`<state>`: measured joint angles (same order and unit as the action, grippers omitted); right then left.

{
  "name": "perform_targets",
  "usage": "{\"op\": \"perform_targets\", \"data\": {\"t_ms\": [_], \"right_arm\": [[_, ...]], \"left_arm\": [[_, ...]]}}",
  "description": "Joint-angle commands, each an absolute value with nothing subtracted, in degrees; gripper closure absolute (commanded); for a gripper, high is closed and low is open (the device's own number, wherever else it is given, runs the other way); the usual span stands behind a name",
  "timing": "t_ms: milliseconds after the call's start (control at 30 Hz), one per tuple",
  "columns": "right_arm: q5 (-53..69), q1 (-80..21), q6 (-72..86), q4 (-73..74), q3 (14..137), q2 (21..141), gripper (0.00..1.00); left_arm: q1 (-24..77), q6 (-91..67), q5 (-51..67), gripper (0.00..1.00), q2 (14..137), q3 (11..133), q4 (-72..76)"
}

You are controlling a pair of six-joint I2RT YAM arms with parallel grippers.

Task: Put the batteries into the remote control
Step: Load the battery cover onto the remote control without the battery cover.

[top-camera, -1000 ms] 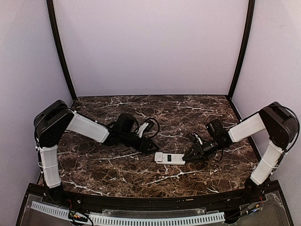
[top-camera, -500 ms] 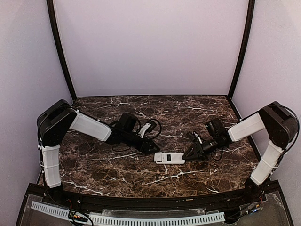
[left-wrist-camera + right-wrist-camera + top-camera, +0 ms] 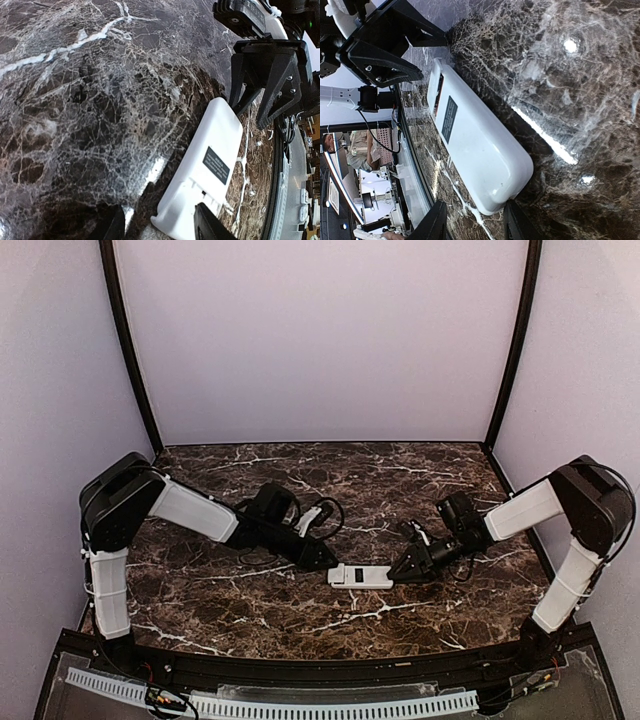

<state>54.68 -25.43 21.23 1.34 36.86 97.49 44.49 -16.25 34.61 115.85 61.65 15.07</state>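
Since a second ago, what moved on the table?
The left gripper crept slightly closer to the remote control, right up to its end. Nothing visibly got grabbed or dropped. The remote control and the right gripper stayed put.

Dark brown, white-veined marble table [image 3: 250, 605] is sitting inside a booth. Pale lilac walls [image 3: 320, 340] are closing it in on three sides, and black posts [image 3: 128, 350] are running up the back corners. Light is glaring off the tabletop in bright spots [image 3: 570, 46], and a white slotted strip [image 3: 300, 706] is lining the near edge.
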Motion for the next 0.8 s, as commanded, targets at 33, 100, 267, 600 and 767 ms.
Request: {"op": "perform_targets", "data": {"t_ms": [33, 100, 267, 600, 767], "right_arm": [[55.7, -25.1, 20.3, 0.9, 37.7, 98.2, 0.62], [55.7, -25.1, 20.3, 0.9, 37.6, 98.3, 0.62], [55.6, -25.1, 20.3, 0.9, 37.6, 98.1, 0.62], [55.6, -25.1, 20.4, 0.6, 37.3, 98.0, 0.62], [55.6, -25.2, 20.6, 0.4, 37.0, 97.9, 0.62]], "left_arm": [[45.5, -16.2, 34.1, 0.56, 115.2, 60.8, 12.4], [45.8, -16.2, 33.9, 0.57, 115.1, 60.7, 12.3], [46.1, -16.2, 33.6, 0.6, 114.7, 60.2, 12.6], [46.3, -16.5, 33.3, 0.68, 113.8, 59.0, 13.4], [46.5, -16.8, 33.4, 0.7, 113.5, 58.6, 13.7]]}}
